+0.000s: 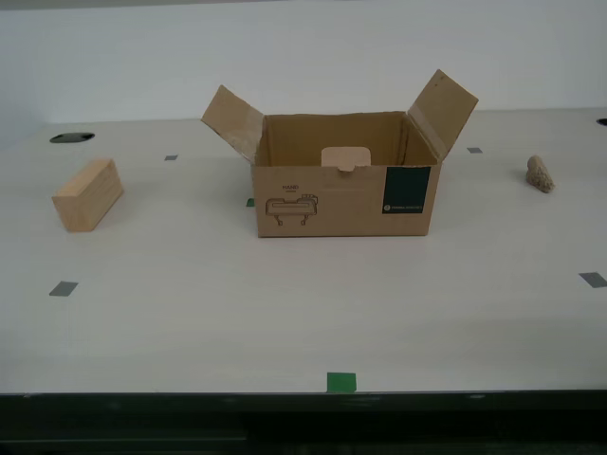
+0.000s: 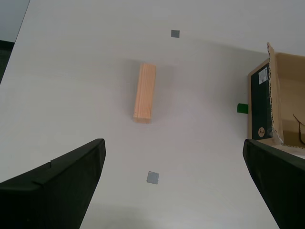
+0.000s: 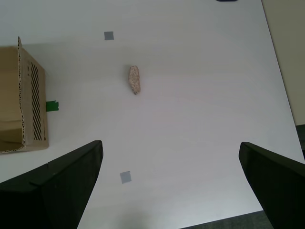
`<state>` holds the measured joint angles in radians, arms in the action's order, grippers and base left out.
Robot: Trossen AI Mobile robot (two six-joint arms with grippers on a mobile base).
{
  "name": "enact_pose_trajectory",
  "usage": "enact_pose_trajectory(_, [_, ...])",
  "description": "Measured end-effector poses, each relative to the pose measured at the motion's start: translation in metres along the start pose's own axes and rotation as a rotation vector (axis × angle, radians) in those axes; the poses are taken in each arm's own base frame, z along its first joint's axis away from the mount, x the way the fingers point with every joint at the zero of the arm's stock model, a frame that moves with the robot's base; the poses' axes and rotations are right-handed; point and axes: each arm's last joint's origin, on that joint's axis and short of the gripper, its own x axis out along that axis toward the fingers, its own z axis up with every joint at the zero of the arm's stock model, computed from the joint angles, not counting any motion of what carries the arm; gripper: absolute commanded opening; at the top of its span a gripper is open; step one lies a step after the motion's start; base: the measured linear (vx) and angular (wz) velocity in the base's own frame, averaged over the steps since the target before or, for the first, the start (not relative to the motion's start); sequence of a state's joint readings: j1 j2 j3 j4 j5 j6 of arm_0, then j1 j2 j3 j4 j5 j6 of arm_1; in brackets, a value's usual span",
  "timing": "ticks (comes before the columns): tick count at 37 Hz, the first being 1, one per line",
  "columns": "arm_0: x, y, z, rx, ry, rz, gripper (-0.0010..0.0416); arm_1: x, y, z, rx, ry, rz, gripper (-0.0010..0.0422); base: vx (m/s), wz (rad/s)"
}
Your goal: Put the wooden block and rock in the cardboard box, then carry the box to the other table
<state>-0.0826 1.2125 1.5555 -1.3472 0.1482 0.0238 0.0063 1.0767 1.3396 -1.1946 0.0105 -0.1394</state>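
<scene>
- My first pincer [image 3: 169, 186]: jaws spread wide, holding nothing; it hangs high over the tabletop [image 3: 200, 95], looking straight down.
- Rock [image 3: 135, 79] lies ahead of the first pincer, well apart from it, on bare tabletop near the exterior view's right.
- My second pincer [image 2: 174, 191]: likewise wide open, empty, and raised.
- Wooden block [image 2: 145, 92] lies flat ahead of it, untouched, near the exterior view's left.
- Cardboard box [image 1: 343, 185] stands between block and rock, flaps open.
</scene>
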Motion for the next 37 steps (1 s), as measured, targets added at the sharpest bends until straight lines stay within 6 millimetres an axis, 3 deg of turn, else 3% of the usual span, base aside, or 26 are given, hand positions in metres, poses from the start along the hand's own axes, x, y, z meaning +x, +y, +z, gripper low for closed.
enact_pose_trajectory(23, [0.0,0.0,0.0,-0.006,0.0,0.0,0.0399,0.002,0.0,0.002,0.059,0.0,0.001,0.04,0.0,0.0])
enact_pose_trajectory(37, [0.013,0.002,0.007,-0.013,0.039,0.0,0.04,0.037,-0.002,0.015,0.058,0.118,0.015,0.04,0.0,0.0])
